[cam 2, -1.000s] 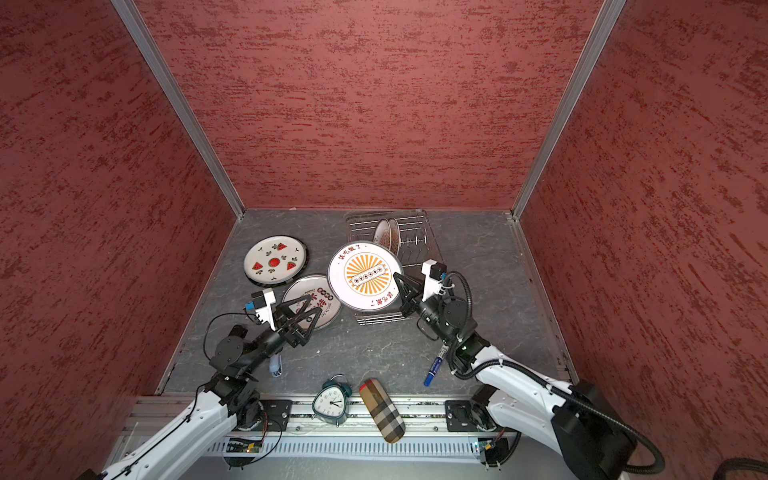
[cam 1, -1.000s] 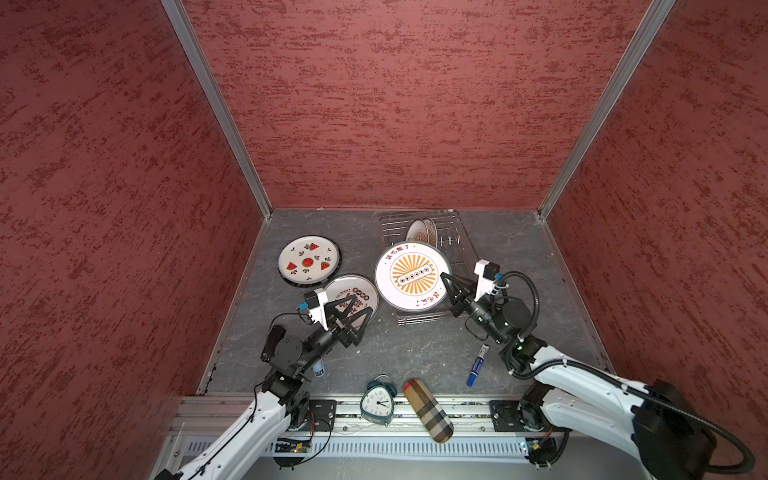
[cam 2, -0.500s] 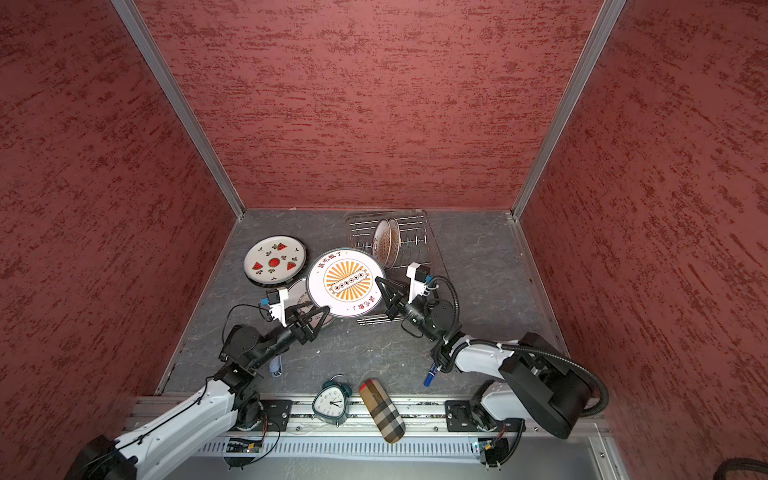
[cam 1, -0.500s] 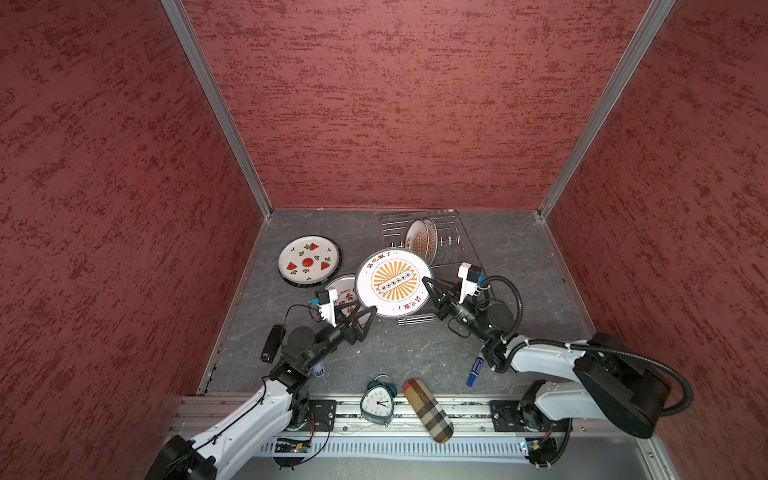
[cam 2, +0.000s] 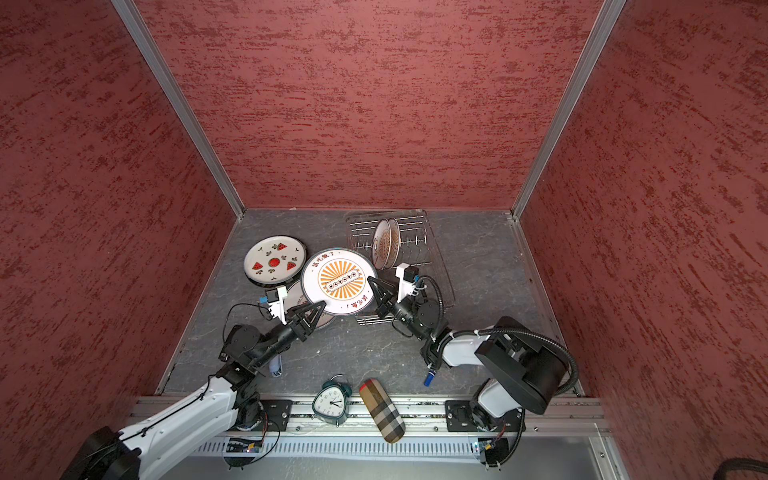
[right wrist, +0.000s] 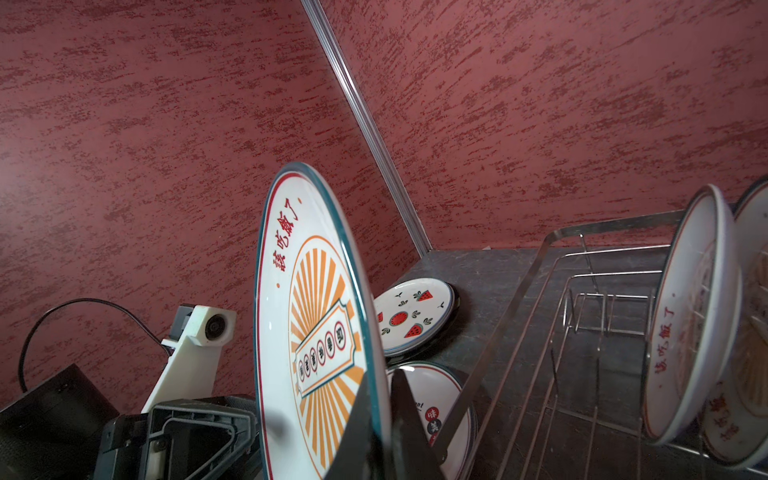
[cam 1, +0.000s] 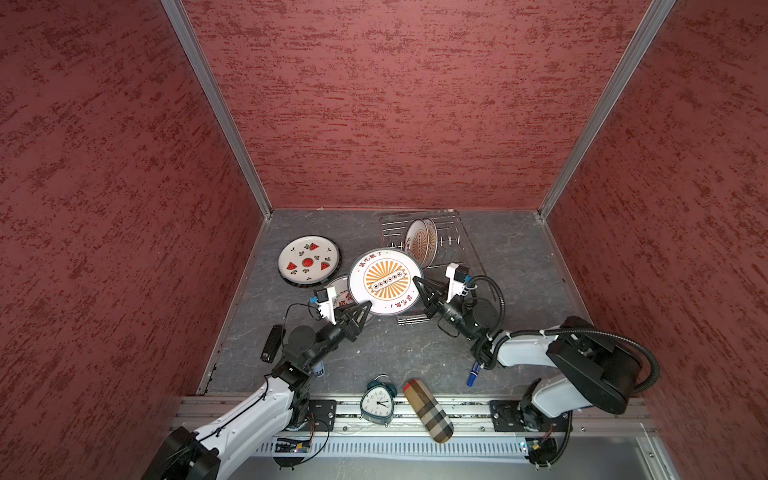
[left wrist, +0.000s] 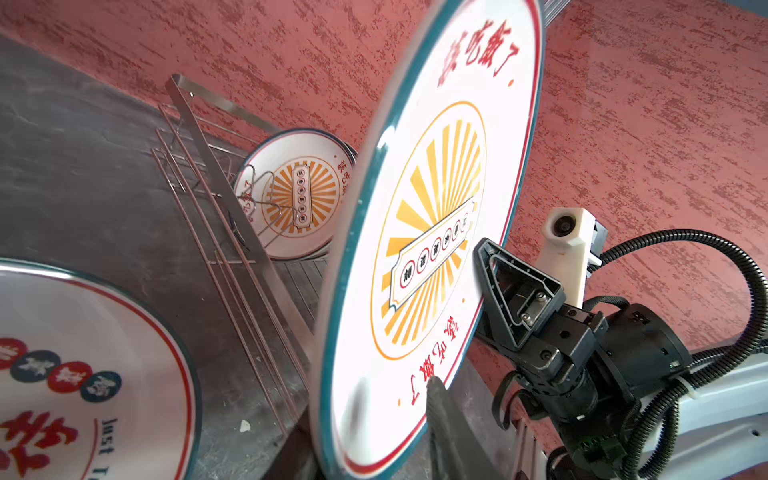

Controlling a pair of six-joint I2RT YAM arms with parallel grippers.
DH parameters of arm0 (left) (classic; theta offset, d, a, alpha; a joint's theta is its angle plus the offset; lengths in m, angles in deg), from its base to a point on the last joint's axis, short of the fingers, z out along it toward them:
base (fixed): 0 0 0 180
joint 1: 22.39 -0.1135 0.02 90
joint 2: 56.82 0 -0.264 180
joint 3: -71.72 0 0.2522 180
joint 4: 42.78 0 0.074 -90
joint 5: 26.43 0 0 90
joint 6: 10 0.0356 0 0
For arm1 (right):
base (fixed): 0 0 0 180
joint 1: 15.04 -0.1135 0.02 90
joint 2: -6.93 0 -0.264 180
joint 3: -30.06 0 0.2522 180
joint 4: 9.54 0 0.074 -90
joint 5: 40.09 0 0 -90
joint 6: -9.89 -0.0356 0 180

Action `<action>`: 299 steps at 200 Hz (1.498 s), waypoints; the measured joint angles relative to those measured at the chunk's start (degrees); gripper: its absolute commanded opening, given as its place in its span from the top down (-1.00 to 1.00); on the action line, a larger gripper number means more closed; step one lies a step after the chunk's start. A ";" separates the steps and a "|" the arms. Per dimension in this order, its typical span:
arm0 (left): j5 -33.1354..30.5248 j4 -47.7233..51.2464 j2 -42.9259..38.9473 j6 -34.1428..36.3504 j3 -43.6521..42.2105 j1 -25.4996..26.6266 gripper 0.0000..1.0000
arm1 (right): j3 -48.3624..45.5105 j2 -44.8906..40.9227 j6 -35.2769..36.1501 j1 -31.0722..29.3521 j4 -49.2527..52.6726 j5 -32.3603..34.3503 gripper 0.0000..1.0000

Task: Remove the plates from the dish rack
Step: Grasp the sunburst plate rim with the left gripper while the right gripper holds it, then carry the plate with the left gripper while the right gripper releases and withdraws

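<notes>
Centrally, a sunburst plate [cam 1: 384, 280] [cam 2: 338, 280] is shown lifted clear of the table [cam 1: 519, 257], held on edge between the two arms, with its orange-rayed face visible in both top views. Its right rim is clamped between the closed fingers of the right gripper [cam 1: 417, 282] [cam 2: 372, 282]; this grip is seen edge-on in the right wrist view [right wrist: 382, 415]. Its near left rim is straddled by the left gripper [cam 1: 361, 307] [cam 2: 316, 309]. One finger is seen standing off in front of the printed face in the left wrist view, and the jaws are still partly open around the rim.

Just beyond the held plate, at the far side of the table and right of centre, the dish rack [cam 1: 451, 239] [cam 2: 415, 241] [right wrist: 582, 316] is placed against the far wall. Two further sunburst plates [cam 1: 419, 241] [cam 2: 384, 243] [left wrist: 299, 195] are stood upright between its prongs, close together.

To the left of the rack, a watermelon plate [cam 1: 307, 262] [cam 2: 274, 262] [right wrist: 415, 316] is laid flat on a darker plate. Nearer, a red-character plate [cam 2: 297, 297] [left wrist: 83, 374] is laid flat on the table and is partly covered in both top views by the held plate and the left gripper.

Along the near edge are found an alarm clock [cam 1: 377, 402], a checked case [cam 1: 428, 409] just to its right, and a blue marker [cam 1: 473, 374] beneath the right arm. A black bar [cam 1: 272, 343] is seen at the near left.
</notes>
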 measured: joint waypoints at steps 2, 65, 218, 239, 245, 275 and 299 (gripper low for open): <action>-0.17 0.13 -0.15 0.15 0.00 0.00 0.47 | 0.09 0.00 0.02 -0.04 -0.02 0.02 1.00; -2.80 2.23 -4.79 -0.04 -0.22 -0.09 0.57 | 2.19 0.70 -0.11 -0.59 -0.83 -0.52 1.00; -4.96 6.75 -13.16 -1.07 -0.33 -0.09 0.52 | 4.44 4.61 -3.34 -0.59 -5.14 -5.55 0.99; -4.74 6.75 -13.18 -1.42 -0.33 -0.09 0.58 | 4.44 4.90 -3.37 -0.61 -5.11 -6.29 0.99; -4.74 6.73 -13.20 -1.44 -0.33 -0.09 0.62 | 4.44 4.90 -3.41 -0.61 -5.14 -6.40 0.99; -4.92 7.13 -13.51 -2.32 -0.33 -0.09 0.76 | 3.96 4.66 -3.74 -0.63 -5.75 -6.43 0.99; -4.74 8.26 -13.68 -2.01 -0.33 0.02 0.89 | 3.52 4.28 -3.74 -0.74 -5.60 -6.08 0.97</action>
